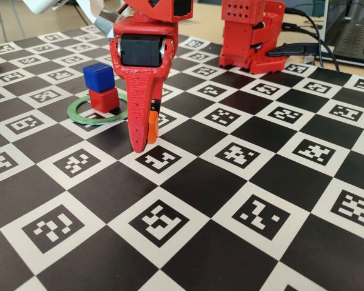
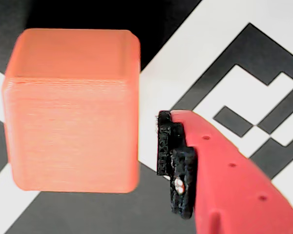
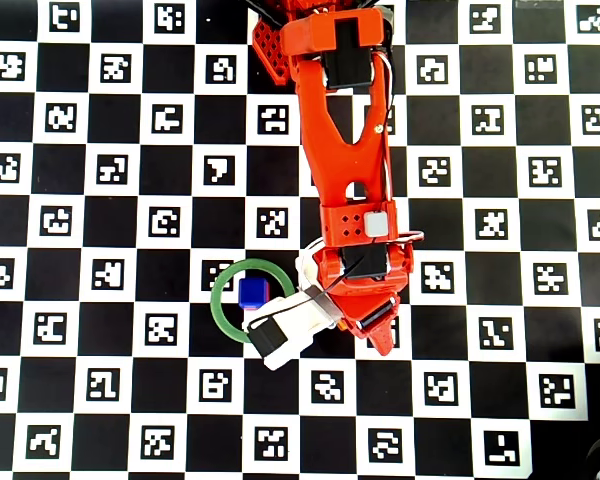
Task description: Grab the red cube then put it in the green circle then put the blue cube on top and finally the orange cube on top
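The red cube (image 1: 104,99) sits inside the green circle (image 1: 96,120), and the blue cube (image 1: 98,77) is stacked on top of it. In the overhead view the blue cube (image 3: 251,291) hides the red one inside the ring (image 3: 216,300). My gripper (image 1: 144,142) points straight down onto the board to the right of the ring, its jaws on either side of the orange cube (image 1: 151,129). In the wrist view the orange cube (image 2: 73,107) rests on the board. A clear gap separates it from the black pad of the one visible finger (image 2: 175,161). The gripper is open.
The board (image 1: 230,200) is a black-and-white checker pattern with printed markers. The arm's red base (image 1: 252,36) stands at the back, with cables and a laptop (image 1: 359,36) behind it to the right. The white wrist camera mount (image 3: 290,330) overhangs the ring's edge.
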Controlling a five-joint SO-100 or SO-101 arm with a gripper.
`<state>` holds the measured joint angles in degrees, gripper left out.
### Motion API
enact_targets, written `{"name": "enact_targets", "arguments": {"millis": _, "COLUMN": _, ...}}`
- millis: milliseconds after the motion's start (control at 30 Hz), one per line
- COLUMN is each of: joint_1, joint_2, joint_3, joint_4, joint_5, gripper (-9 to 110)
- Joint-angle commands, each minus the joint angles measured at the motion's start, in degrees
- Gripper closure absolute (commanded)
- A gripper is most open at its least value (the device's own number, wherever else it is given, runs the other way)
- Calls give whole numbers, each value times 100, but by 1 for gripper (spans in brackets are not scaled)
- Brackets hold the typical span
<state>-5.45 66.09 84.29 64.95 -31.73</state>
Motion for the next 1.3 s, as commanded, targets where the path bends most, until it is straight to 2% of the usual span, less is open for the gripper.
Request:
{"name": "enact_targets", "arguments": {"millis": 0, "joint_1": -53, "joint_2": 105, "joint_3": -589, "joint_4": -53, "joint_5": -35, "gripper": 56}}
{"name": "enact_targets", "arguments": {"millis": 467, "joint_1": -26, "joint_2": 0, "joint_3": -563, "joint_4": -123, "joint_5": -79, "gripper": 57}}
{"name": "enact_targets", "arguments": {"millis": 867, "joint_1": -26, "joint_2": -35, "joint_3": -554, "joint_4": -105, "joint_5": -88, "gripper": 85}}
{"name": "enact_targets", "arguments": {"millis": 1033, "joint_1": -53, "joint_2": -18, "joint_3": -554, "joint_4": -53, "joint_5": -88, "gripper": 90}}
{"name": "enact_targets", "arguments": {"millis": 1267, "joint_1": -114, "joint_2": -9, "joint_3": -729, "joint_4": 149, "joint_5": 53, "gripper": 91}}
